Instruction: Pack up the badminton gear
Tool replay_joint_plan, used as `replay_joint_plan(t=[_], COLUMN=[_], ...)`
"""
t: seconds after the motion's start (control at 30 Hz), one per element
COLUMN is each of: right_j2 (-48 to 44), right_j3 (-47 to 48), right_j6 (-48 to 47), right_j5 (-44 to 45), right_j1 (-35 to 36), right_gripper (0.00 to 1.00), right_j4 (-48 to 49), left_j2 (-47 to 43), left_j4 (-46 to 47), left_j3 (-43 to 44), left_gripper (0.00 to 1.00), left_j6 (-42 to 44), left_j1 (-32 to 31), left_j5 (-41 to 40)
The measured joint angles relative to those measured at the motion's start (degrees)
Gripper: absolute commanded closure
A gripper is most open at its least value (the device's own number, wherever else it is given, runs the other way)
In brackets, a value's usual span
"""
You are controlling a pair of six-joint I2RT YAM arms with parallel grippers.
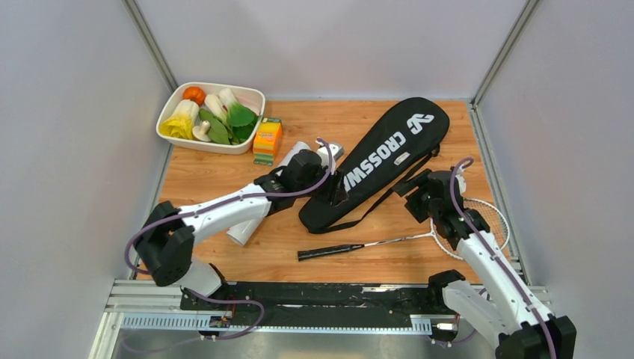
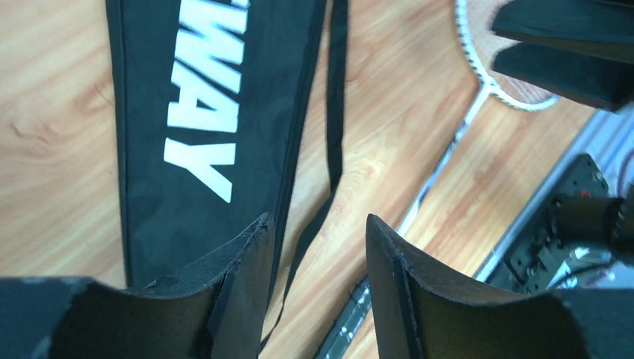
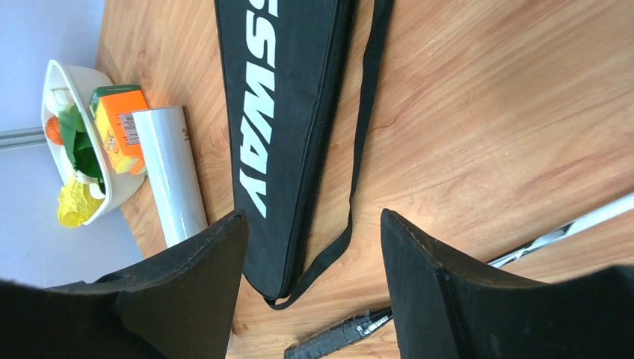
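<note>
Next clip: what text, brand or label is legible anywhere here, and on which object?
"CROSSW", remainder covered: black bag, top view.
"WAY" (left wrist view), "SSWAY" (right wrist view): same bag.
Orange box print and white tube mark: too small to read.

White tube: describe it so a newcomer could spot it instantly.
Start at the white dish in the far left corner, then the orange box beside it. The white tube lies slantwise just in front of that box, left of the black bag; it is the only long, glossy white cylinder.
</note>
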Motion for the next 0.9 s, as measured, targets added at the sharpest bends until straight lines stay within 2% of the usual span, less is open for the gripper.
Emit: replay_joint_plan(t=[0.2,0.3,0.4,0.57,0.9], right_j2=[-10.14,-14.08,-16.92,-20.46,-23.74], right_j3=[-1.88,-2.23,-2.23,-2.34,-3.69], right_j6=[-1.97,-3.23,-4.59,-6.34,-7.23], right_j5=[1.97,2.4,2.67,2.73,2.75], right_j1=[0.0,0.0,0.0,0.0,0.0], right_gripper=[0.32,0.32,0.32,0.32,0.31], right_j4=[-3.26,-3.8,-3.82,-3.8,-4.66], left_j2=[-12.81,-18.08,-19.61,-15.32,-1.77], left_j4=[-10.56,-14.12,-17.73,-22.77,-24.28], left_j3=[1.11,-2.19,-5.66,-6.97,-6.38], left_gripper=[0.42,0.4,0.39,0.36,0.38], left_j6=[14.6,21.18,24.63,26.93,28.94], left_j1=[-4.15,-8.31,-11.58,-13.81,-14.62], left_j5=[2.25,3.93,5.16,5.07,4.55])
